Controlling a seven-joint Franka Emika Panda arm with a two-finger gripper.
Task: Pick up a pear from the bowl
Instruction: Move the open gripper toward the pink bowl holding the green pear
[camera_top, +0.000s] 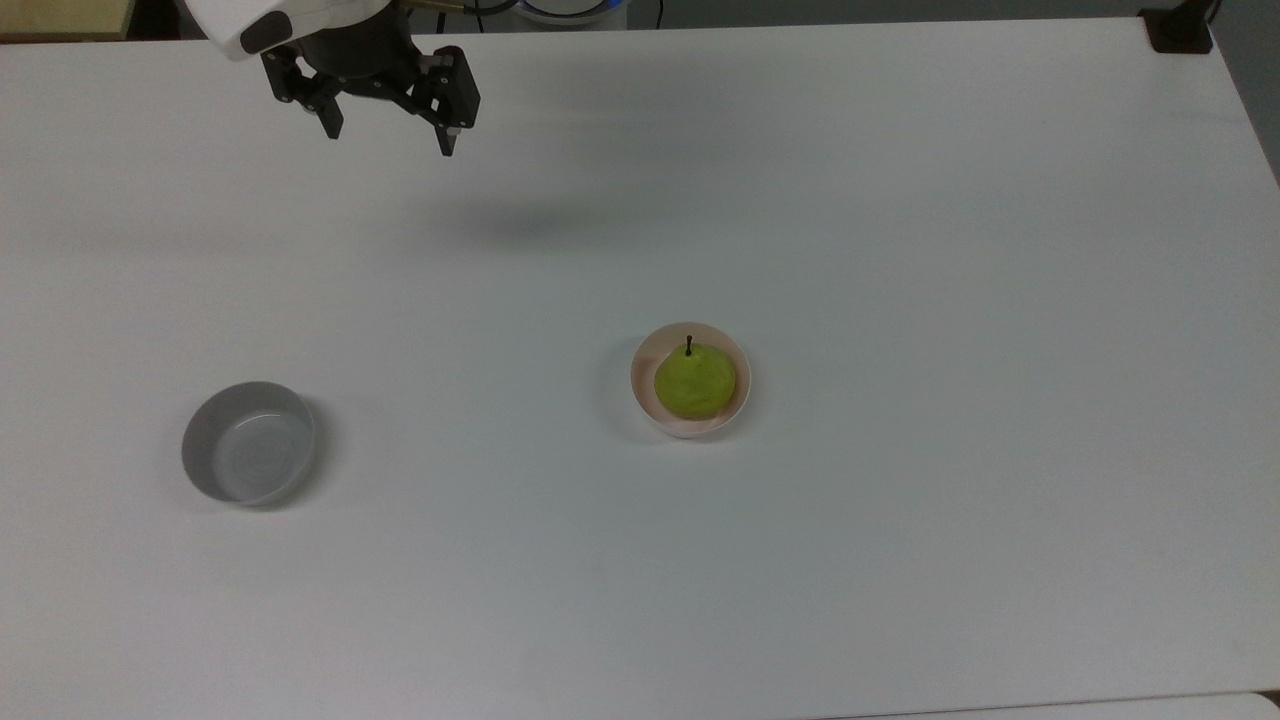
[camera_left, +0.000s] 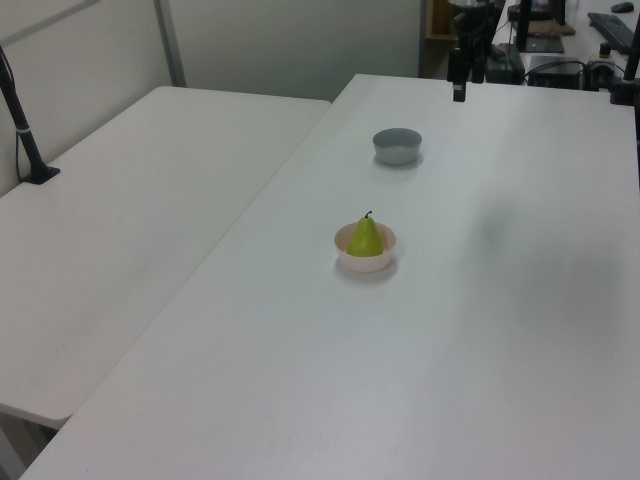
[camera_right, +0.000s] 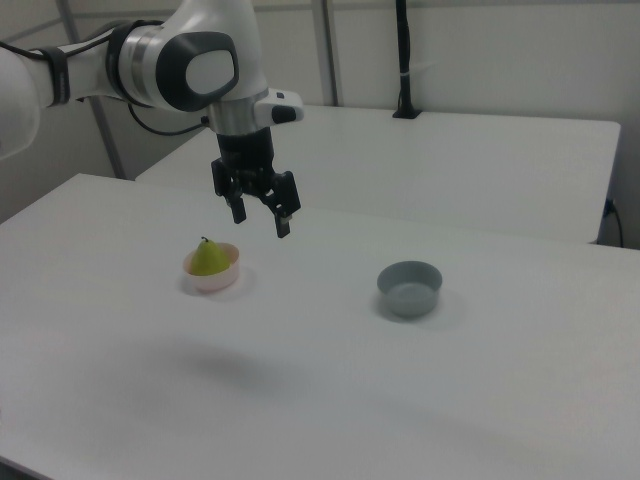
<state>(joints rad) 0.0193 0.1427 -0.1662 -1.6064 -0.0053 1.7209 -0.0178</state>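
Beside pear (camera_top: 695, 382) — grey bowl (camera_top: 248, 443)

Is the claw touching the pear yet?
Apart. The top view shows the claw open, near the table's far edge, with bare table between it and the pear.

No text, label, brand, number or sign is showing legibly in any of the three views.
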